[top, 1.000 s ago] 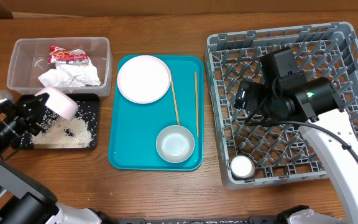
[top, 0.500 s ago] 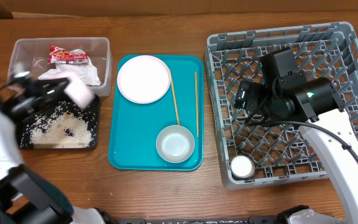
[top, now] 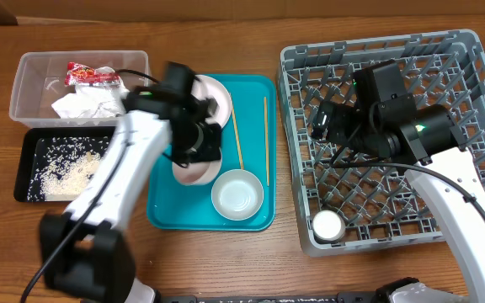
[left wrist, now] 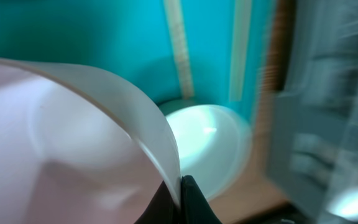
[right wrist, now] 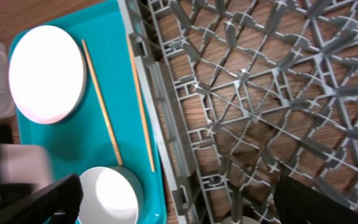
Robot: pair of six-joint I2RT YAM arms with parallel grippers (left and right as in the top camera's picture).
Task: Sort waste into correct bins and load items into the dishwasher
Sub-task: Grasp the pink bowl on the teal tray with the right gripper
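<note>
Overhead: swinging the left gripper [top: 196, 145] off the black tray [top: 23, 172] and across to the teal tray [top: 162, 210], carrying the pink bowl [top: 194, 171] just beside the white bowl [top: 237, 195]. Leaving the rice [top: 66, 172] behind in the black tray, so probably finishing the emptying step and returning the bowl to the teal tray.

Left wrist: pinching the pink bowl's rim between closed fingers; blurring with motion.

Right wrist: hovering the right gripper [right wrist: 176, 183] over the rack's edge, fingers spread wide, gripping nothing. Seeing chopsticks [right wrist: 104, 106] and plate [right wrist: 45, 74] waiting on the teal tray.
</note>
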